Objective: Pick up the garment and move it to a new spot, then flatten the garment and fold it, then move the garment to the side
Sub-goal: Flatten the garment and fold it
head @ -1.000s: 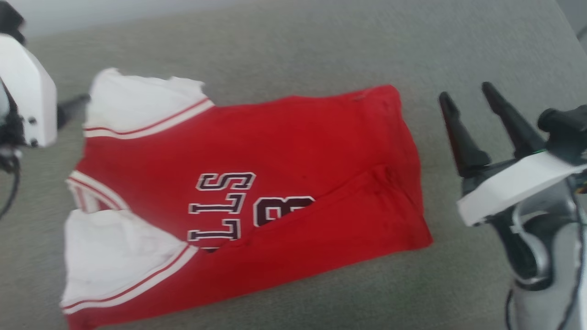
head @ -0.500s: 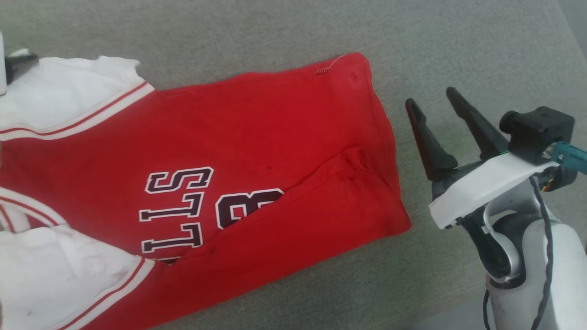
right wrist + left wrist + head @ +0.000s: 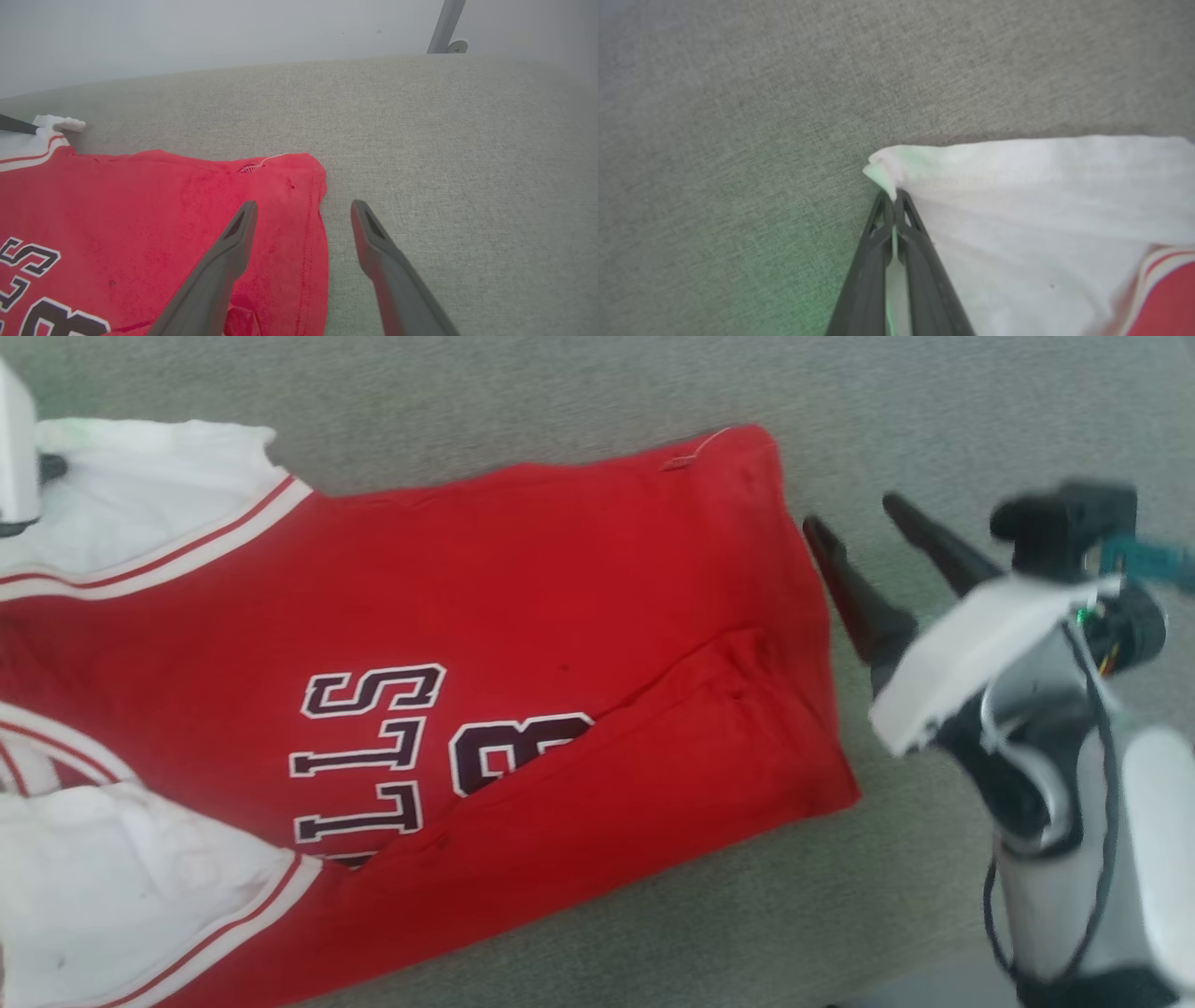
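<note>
Left gripper [image 3: 894, 196] is clamped tight on the far corner of the white sleeve [image 3: 1017, 186], with a nub of cloth poking out past the tips. Right gripper [image 3: 303, 207] is spread wide and holds nothing. Shirt [image 3: 560, 616] lies on the grey cushion [image 3: 560, 383], long axis running side to side across the robot's front: collar and sleeves toward its left, hem [image 3: 320, 233] toward its right, lettering turned sideways. Near long edge is flapped over onto the chest and covers part of the numeral, so it isn't flat yet. Key relation for the next move, I'd say: in the right wrist view the hem edge runs between the right gripper's two fingers, one over red cloth, the other over bare cushion, far hem corner just ahead of the tips. So the right arm is the near one for that end and the left has the opposite end. Head view is smeared on that side, but those fingers hang above the cloth, not touching it. Probably a short drop and pinch, then tension along the long axis.
</note>
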Robot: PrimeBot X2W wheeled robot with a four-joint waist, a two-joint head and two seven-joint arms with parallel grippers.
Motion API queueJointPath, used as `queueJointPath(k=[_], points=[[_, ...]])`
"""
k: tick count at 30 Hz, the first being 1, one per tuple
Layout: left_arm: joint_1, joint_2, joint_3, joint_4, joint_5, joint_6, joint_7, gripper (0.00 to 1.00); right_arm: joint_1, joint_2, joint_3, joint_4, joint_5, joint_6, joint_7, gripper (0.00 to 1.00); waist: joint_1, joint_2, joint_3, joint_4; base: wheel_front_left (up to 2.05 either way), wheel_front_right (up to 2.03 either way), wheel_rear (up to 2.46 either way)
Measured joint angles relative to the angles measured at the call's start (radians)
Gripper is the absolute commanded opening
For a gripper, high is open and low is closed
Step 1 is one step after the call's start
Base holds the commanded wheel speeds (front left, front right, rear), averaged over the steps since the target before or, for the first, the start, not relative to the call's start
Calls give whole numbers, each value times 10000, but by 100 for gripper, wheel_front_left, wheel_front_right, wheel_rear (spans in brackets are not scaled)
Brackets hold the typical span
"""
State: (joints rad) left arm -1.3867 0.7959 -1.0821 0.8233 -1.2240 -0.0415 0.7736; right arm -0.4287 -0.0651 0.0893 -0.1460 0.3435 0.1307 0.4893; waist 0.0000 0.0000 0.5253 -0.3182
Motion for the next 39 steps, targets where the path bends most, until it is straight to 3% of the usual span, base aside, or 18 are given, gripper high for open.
queueJointPath(k=[11,21,22,32,39], points=[[-710,-1103,-94,520,295,-291,-384,0,-2903,-431,-75,2706,-203,0,2732,100,1,0,274,859,0,0,0],[-910,-1666,-111,991,314,-600,-828,0,-4121,-533,35,4472,-458,0,4989,100,0,0,334,1407,0,0,0],[-910,-1703,-115,1030,318,-617,-924,0,-4175,-533,54,4529,-435,0,5099,1,0,0,325,1436,0,0,0],[-917,-2038,-161,826,96,-836,-1012,0,-4023,-1012,313,4194,-138,2,5014,0,0,0,-157,1820,0,0,0],[-897,-1666,-339,-410,-357,-863,-301,0,-3171,-1609,134,3089,272,2,4870,0,0,0,-832,2244,0,0,0]])
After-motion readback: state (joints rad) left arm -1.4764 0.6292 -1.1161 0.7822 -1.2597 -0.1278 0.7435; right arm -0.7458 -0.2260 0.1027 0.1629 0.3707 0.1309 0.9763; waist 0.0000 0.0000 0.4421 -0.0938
